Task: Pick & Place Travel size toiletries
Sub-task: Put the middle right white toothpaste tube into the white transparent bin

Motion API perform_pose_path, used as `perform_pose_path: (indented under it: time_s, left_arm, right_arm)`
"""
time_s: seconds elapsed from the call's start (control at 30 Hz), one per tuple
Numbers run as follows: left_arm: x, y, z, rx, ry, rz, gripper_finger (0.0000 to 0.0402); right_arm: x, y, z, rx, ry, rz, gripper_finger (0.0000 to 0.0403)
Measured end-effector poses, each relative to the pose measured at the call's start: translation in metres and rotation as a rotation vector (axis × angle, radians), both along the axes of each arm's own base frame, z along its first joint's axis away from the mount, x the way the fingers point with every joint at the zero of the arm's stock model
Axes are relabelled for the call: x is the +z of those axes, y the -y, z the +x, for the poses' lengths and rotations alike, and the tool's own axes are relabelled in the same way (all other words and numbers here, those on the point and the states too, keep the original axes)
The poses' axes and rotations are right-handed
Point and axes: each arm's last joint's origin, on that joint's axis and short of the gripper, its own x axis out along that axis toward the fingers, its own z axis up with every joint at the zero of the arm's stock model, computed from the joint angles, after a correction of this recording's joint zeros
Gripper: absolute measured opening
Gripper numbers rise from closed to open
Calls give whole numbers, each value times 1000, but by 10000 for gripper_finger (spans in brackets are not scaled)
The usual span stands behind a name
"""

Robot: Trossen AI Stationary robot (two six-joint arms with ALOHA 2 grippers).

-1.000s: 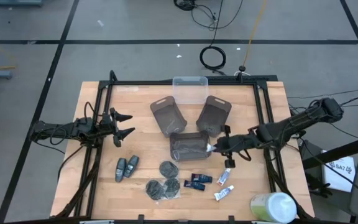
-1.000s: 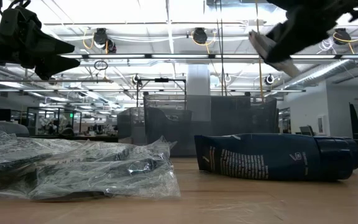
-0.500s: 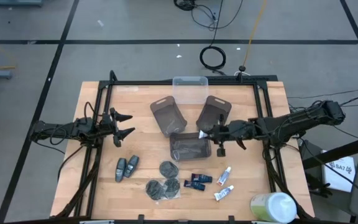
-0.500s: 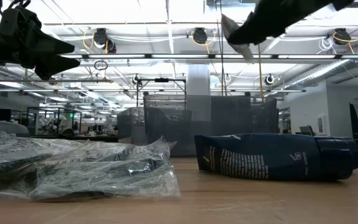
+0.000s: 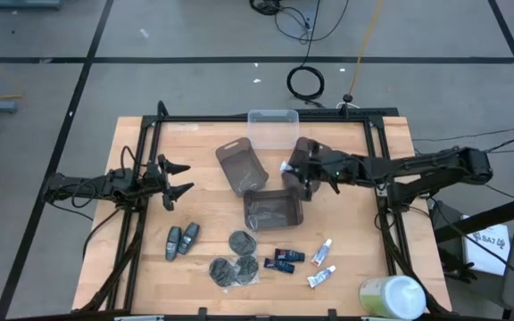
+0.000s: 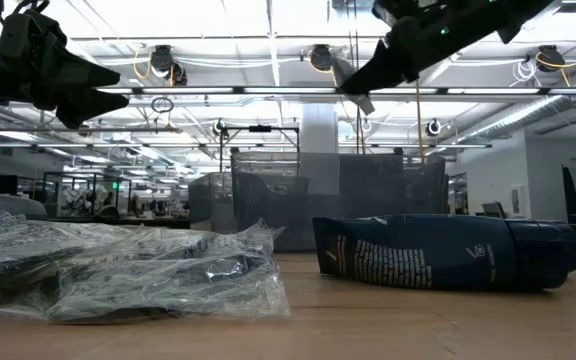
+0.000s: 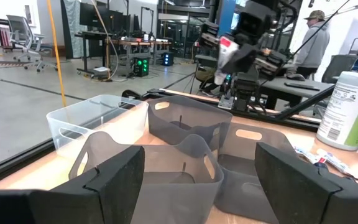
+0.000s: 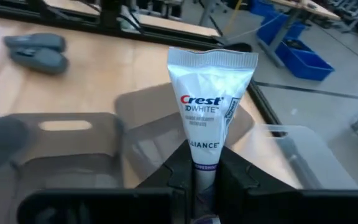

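one tube (image 8: pixel 209 118) in right end effector (image 8: pixel 205 177)

The lower part of the Crest tube (image 8: pixel 211 106) is hidden between the right gripper's (image 8: pixel 205 177) fingers, so its cap cannot be seen. In the low view, crinkled plastic wrap (image 6: pixel 118 270) obscures its contents. The print on the dark-blue bottle (image 6: pixel 448 253) is illegible.

wooden table (image 5: pixel 141 267), grey trays (image 5: pixel 241 168), oval sticks (image 5: pixel 182 240), tubes (image 5: pixel 321 265), discs (image 5: pixel 232 270)
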Motion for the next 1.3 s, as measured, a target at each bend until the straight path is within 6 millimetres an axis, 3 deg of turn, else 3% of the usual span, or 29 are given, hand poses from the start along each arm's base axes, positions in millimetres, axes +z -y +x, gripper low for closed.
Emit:
perform_pose_path:
  time_s: [0.4,0.83,1.07,1.3]
  left_arm:
    - [0,0,0,0,0,0,296]
    - [0,0,0,0,0,0,296]
    - [0,0,0,0,0,0,296]
    - [0,0,0,0,0,0,296]
  right_arm:
    - [5,36,-4,-127,38,-36,34]
    - [14,78,-5,-273,205,-85,34]
    - [-5,114,10,-300,266,-92,34]
    - [-13,165,26,-371,155,34,34]
